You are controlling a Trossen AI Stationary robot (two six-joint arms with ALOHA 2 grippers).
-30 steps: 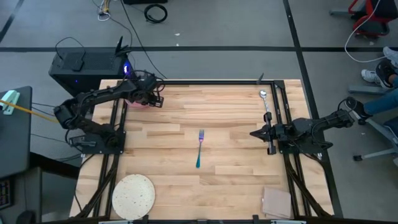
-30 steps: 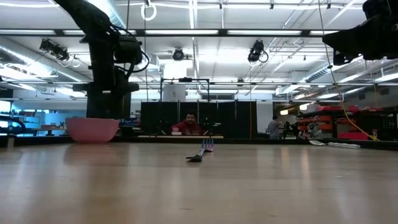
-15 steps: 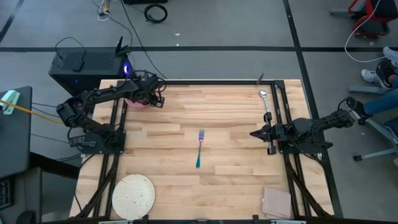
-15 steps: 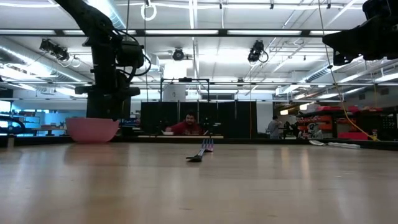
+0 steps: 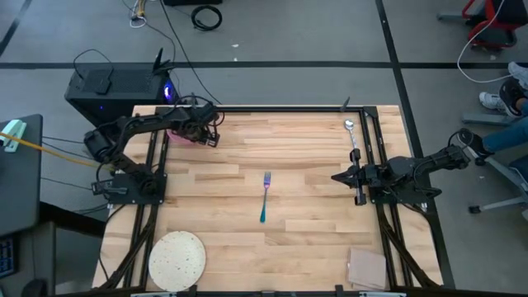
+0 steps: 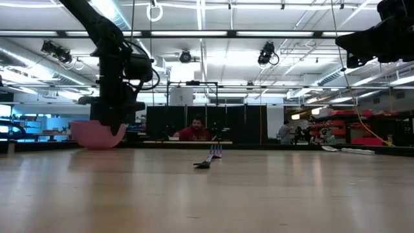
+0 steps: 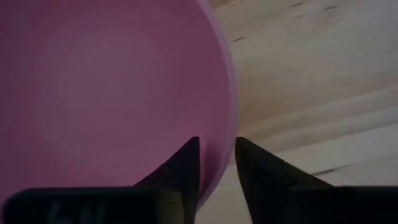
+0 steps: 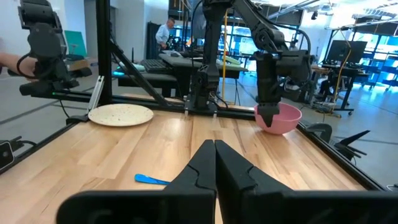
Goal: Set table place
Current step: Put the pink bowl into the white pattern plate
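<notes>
A tan square pad point(image 5: 366, 267) lies at the table's near right corner. A black box point(image 5: 111, 87) stands on the floor beside the far left corner. A person point(image 6: 196, 130) sits beyond the table.

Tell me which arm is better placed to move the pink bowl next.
Left. The left gripper already straddles the pink bowl rim at the table's far left corner; the right gripper sits shut by the right rail.

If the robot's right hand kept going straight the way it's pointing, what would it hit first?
Probably nothing nearby. The right hand points across the bare table; the fork lies just off that line. Far across stand the left arm's base and rails.
</notes>
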